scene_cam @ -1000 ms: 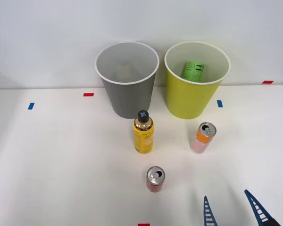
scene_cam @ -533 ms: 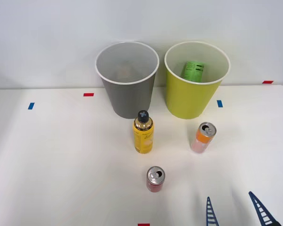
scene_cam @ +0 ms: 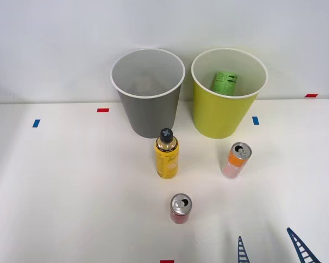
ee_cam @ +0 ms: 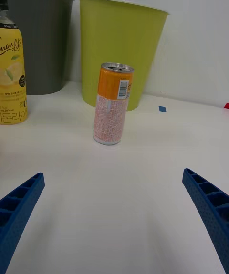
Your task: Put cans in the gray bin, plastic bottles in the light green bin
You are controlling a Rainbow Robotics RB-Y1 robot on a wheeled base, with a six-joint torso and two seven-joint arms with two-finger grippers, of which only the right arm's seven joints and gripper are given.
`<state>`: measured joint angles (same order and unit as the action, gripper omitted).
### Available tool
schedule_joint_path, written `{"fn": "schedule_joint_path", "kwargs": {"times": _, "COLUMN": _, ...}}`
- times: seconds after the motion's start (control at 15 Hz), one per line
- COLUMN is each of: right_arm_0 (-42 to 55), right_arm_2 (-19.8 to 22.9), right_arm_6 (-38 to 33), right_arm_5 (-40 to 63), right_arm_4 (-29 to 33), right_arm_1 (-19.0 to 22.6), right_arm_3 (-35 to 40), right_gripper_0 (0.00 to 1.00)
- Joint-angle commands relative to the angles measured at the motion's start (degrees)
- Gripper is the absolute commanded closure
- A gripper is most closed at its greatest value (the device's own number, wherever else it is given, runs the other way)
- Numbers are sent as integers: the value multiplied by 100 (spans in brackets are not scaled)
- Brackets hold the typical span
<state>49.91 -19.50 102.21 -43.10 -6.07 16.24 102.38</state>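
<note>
1. Front view: the gray bin [scene_cam: 148, 93] and the light green bin [scene_cam: 228, 92] stand side by side at the far edge of the white tabletop [scene_cam: 71, 192], gray on the left.
2. Front view: the long bottle with the green label [scene_cam: 224, 83] lies inside the light green bin, leaning on its far wall.
3. Front view: the stubby yellow bottle [scene_cam: 166, 154] stands upright just in front of the gray bin. The orange-pink can [scene_cam: 236, 159] stands upright in front of the light green bin, and the short red can [scene_cam: 180, 208] stands nearer the robot, below the yellow bottle.
4. Front view: the right hand [scene_cam: 270, 247] sits at the lower right, its blue ribbed fingers [scene_cam: 242, 251] spread wide and holding nothing, well apart from both cans.
5. Right wrist view: the hand [ee_cam: 114, 217] is spread wide, one finger at each lower corner, hovering low over the tabletop [ee_cam: 119, 197].
6. Right wrist view: the orange-pink can [ee_cam: 112, 104] stands ahead between the fingers, apart from them, with the light green bin [ee_cam: 120, 50] behind it. The yellow bottle [ee_cam: 11, 71] and the gray bin [ee_cam: 40, 40] are off to the side.
</note>
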Motion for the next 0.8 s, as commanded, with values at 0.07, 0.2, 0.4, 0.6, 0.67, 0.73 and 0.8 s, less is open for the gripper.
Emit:
{"fn": "schedule_joint_path", "kwargs": {"times": 0.07, "right_arm_0": 1, "right_arm_2": -2, "right_arm_6": 0, "right_arm_5": 3, "right_arm_4": 1, "right_arm_1": 2, "right_arm_3": 2, "right_gripper_0": 0}}
{"fn": "schedule_joint_path", "kwargs": {"times": 0.2, "right_arm_0": 1, "right_arm_2": -2, "right_arm_6": 0, "right_arm_5": 3, "right_arm_4": 1, "right_arm_1": 2, "right_arm_3": 2, "right_gripper_0": 0}}
{"fn": "schedule_joint_path", "kwargs": {"times": 0.4, "right_arm_0": 1, "right_arm_2": -2, "right_arm_6": 0, "right_arm_5": 3, "right_arm_4": 1, "right_arm_1": 2, "right_arm_3": 2, "right_gripper_0": 0}}
{"fn": "schedule_joint_path", "kwargs": {"times": 0.6, "right_arm_0": 1, "right_arm_2": -2, "right_arm_6": 0, "right_arm_5": 3, "right_arm_4": 1, "right_arm_1": 2, "right_arm_3": 2, "right_gripper_0": 0}}
{"fn": "schedule_joint_path", "kwargs": {"times": 0.67, "right_arm_0": 1, "right_arm_2": -2, "right_arm_6": 0, "right_arm_5": 3, "right_arm_4": 1, "right_arm_1": 2, "right_arm_3": 2, "right_gripper_0": 0}}
{"fn": "schedule_joint_path", "kwargs": {"times": 0.73, "right_arm_0": 1, "right_arm_2": -2, "right_arm_6": 0, "right_arm_5": 3, "right_arm_4": 1, "right_arm_1": 2, "right_arm_3": 2, "right_gripper_0": 0}}
{"fn": "schedule_joint_path", "kwargs": {"times": 0.8, "right_arm_0": 1, "right_arm_2": -2, "right_arm_6": 0, "right_arm_5": 3, "right_arm_4": 1, "right_arm_1": 2, "right_arm_3": 2, "right_gripper_0": 0}}
